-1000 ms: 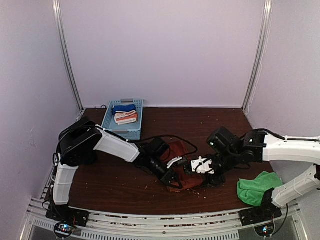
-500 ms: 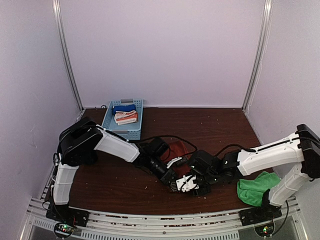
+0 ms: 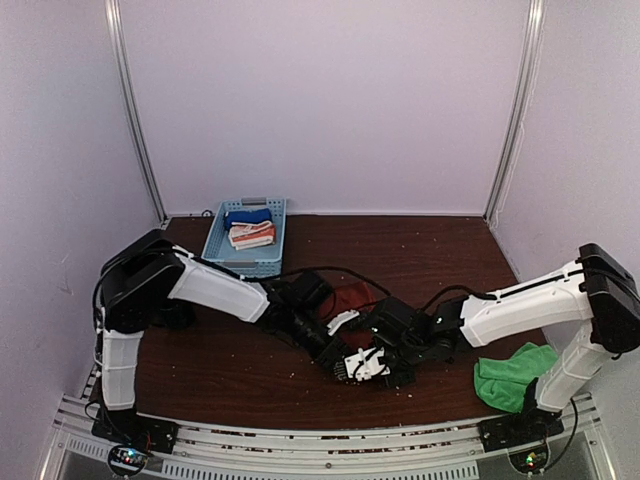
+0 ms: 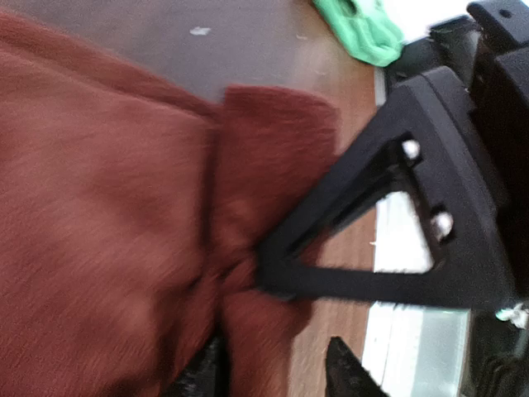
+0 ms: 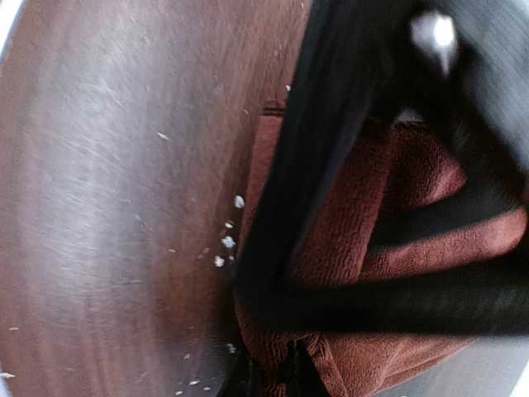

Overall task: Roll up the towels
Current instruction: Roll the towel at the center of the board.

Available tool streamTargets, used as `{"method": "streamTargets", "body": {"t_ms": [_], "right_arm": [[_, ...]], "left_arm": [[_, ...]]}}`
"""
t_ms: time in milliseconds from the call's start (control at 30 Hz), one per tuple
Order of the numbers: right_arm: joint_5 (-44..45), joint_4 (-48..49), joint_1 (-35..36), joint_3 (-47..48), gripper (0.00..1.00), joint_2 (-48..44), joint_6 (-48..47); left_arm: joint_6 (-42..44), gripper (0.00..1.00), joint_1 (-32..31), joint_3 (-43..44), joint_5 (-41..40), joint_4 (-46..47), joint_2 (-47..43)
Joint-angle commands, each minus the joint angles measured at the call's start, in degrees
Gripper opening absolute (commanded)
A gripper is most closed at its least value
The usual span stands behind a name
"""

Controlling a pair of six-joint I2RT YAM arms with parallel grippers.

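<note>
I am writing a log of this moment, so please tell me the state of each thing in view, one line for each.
rust towel: bunched on the table, both hands at it.
green towel: crumpled, lying apart on the right, untouched.
left hand: at the rust towel, grip unclear.
right hand: shut on the rust towel.
basket: holds a blue cloth and a striped cloth.

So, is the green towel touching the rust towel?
Apart. The top view shows a strip of bare table between the green towel and the rust towel.
</note>
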Motion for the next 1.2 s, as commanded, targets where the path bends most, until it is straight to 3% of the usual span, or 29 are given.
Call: {"method": "streamTargets", "body": {"t_ms": [0, 200, 367, 467, 567, 800, 967, 1167], "right_arm": [[-13.4, -13.6, -1.0, 6.3, 0.07, 0.7, 3.8], [-27.6, -26.5, -3.6, 14.2, 0.07, 6.1, 6.9], [-35.1, -32.3, -9.5, 19.3, 0.07, 13.3, 5.7], [-39.9, -36.3, -12.7, 22.6, 0.07, 17.6, 4.7], [-41.8, -40.6, -14.2, 26.2, 0.07, 22.0, 2.7], [-45.5, -49.6, -16.2, 33.7, 0.07, 33.3, 0.1], [-45.5, -49.5, -17.4, 35.3, 0.07, 36.2, 1.1], [-45.3, -48.8, -17.7, 35.8, 0.08, 36.3, 1.9]], "left_arm": [[2.9, 0.48, 0.9, -6.2, -19.9, -5.4, -11.9], [1.7, 0.51, 1.2, -15.5, -43.6, -5.8, -28.7], [5.6, 0.48, -0.4, -21.9, -54.0, -4.0, -40.0], [11.7, 0.46, -5.2, -25.6, -58.5, -0.5, -46.6], [20.7, 0.45, -14.4, -28.1, -63.5, 3.1, -49.9], [31.4, 0.47, -26.7, -17.9, -67.4, -0.9, -36.1], [32.9, 0.54, -26.8, -11.1, -68.1, -4.3, -23.7], [34.3, 0.57, -26.6, -8.1, -67.7, -3.8, -16.1]]}}
